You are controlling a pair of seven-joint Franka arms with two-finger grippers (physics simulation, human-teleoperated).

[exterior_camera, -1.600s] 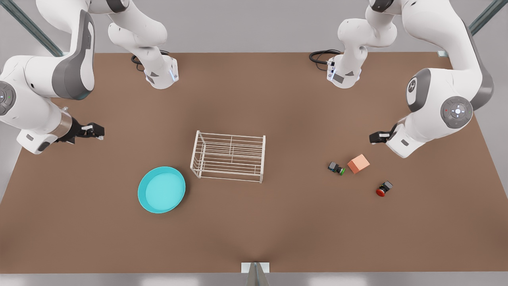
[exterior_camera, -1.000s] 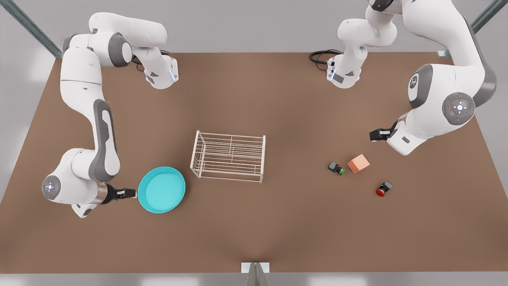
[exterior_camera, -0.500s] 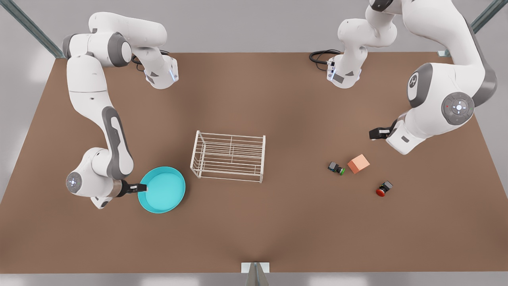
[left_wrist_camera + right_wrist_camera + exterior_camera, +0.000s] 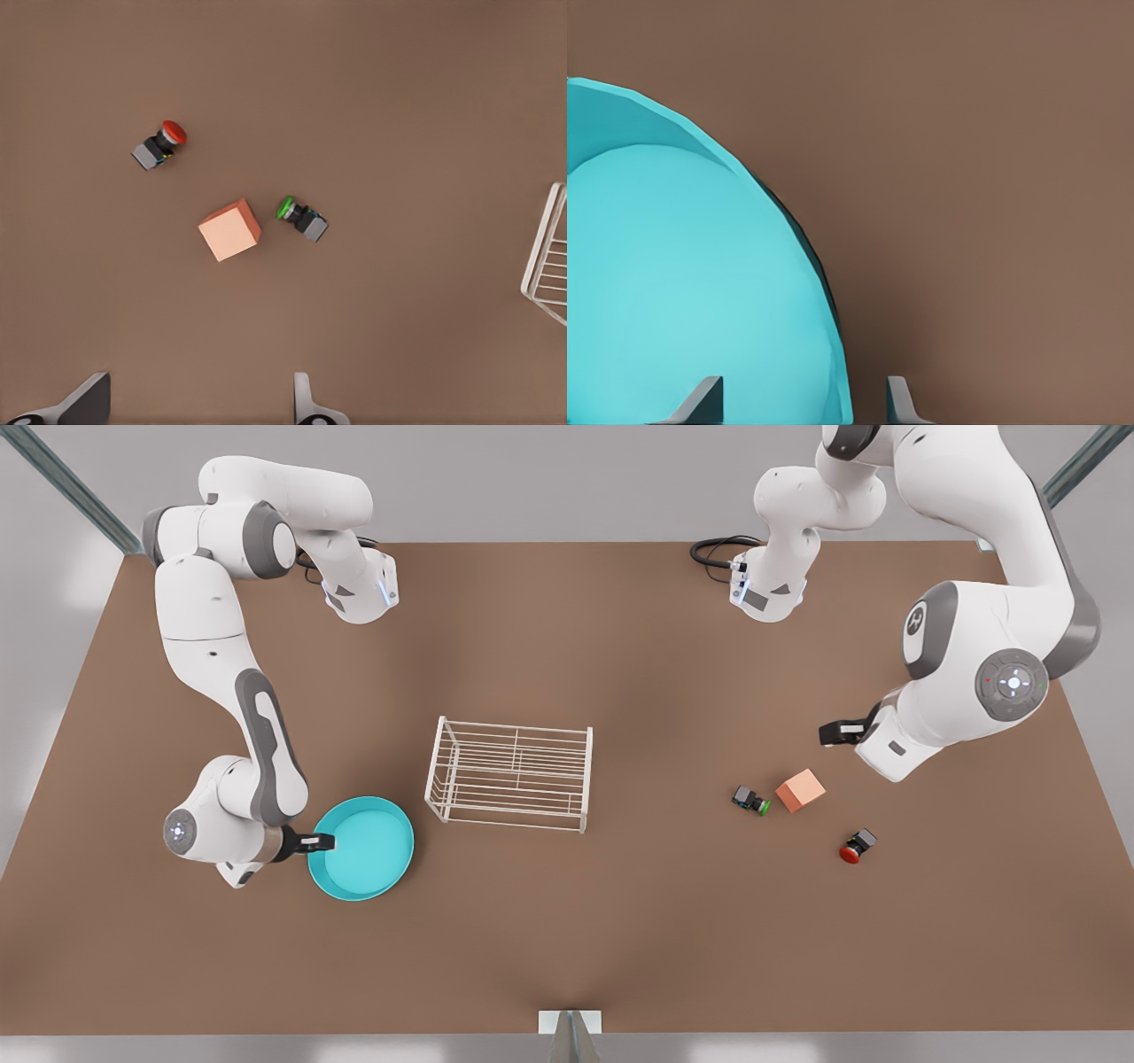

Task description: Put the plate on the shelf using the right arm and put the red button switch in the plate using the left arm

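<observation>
the right gripper (image 4: 321,841) sits at the rim of the turquoise plate (image 4: 363,850) on the front view's left, fingers (image 4: 702,400) spread wide astride the rim, not yet closed on it. the plate lies flat on the brown surface (image 4: 567,939), just beside the white wire shelf (image 4: 511,773). the left gripper (image 4: 831,732) hovers open above the salmon cube (image 4: 800,790) and green-capped switch (image 4: 751,799); the red button switch (image 4: 858,845) lies on its side nearby.

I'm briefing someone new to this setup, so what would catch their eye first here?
The turquoise plate on the brown table, with the right tool open astride its rim at the front view's left. Next, the white wire shelf mid-table. At the front view's right, the left tool hangs open above the red button switch, green switch and orange cube.
</observation>
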